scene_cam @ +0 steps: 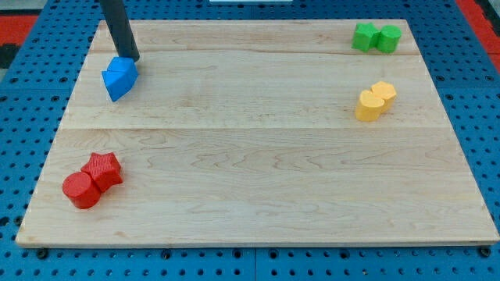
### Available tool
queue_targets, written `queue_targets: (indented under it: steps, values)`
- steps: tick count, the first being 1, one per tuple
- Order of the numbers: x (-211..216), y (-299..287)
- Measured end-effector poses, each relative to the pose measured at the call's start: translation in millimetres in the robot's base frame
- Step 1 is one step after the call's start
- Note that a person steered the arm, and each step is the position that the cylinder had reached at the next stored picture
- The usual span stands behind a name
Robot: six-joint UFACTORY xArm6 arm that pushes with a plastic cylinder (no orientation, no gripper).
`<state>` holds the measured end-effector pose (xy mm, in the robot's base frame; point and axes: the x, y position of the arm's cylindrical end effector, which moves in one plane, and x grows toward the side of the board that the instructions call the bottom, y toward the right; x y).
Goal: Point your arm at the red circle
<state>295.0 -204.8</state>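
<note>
The red circle (80, 190) lies near the board's bottom left corner, touching a red star (104, 169) just up and right of it. My tip (130, 59) is at the top left, touching the top edge of a blue block (119, 78). The tip is far above the red circle, with open board between them.
Two green blocks (376, 37) sit together at the top right. Two yellow blocks (376, 101) sit together below them at the right. The wooden board (258, 156) rests on a blue pegboard surface.
</note>
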Motion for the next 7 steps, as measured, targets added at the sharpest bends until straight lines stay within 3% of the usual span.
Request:
queue_targets:
  steps: [2,3,4,6,7]
  values:
    - [-10,0]
    - [-34,-27]
    - [-39,-97]
    - [-26,-100]
    - [21,-100]
